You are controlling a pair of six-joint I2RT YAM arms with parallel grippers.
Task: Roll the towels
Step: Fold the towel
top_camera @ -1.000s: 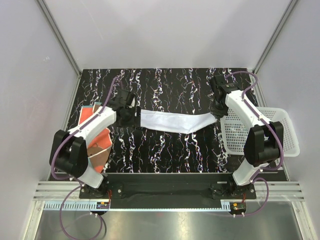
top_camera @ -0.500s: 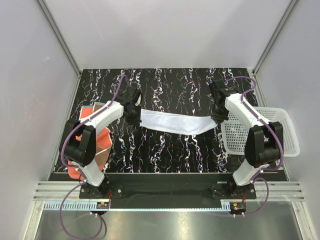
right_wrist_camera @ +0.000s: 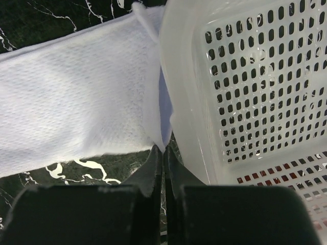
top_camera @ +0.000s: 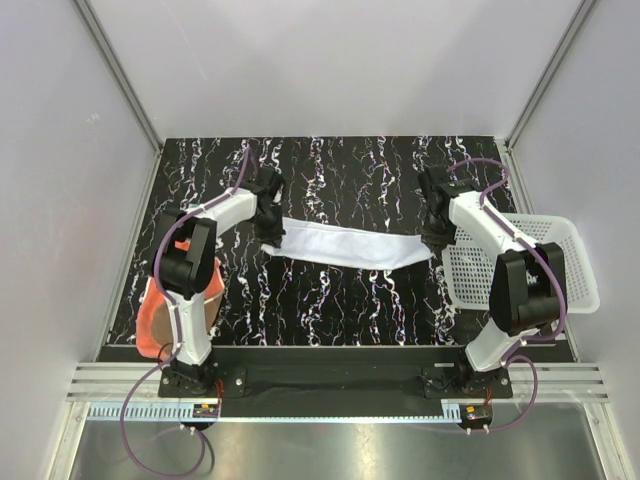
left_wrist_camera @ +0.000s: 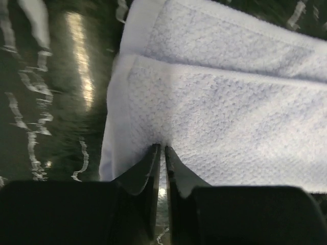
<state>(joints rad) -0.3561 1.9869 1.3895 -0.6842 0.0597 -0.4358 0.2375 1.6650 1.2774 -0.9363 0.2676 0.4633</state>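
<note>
White towel lies stretched between left gripper and right gripper (both seemingly clamped on its ends).

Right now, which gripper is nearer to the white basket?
Right. The right gripper pinches the white towel directly beside the basket; the left gripper holds the towel's opposite end, away from it.

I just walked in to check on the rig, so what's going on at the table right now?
Both arms are working on the white towel, folded into a long strip across the middle of the marbled table. The left end effector pinches its left end and the right end effector pinches its right end, right beside the white perforated basket. The orange towel lies unrolled at the left edge. Nothing is rolled yet.
</note>
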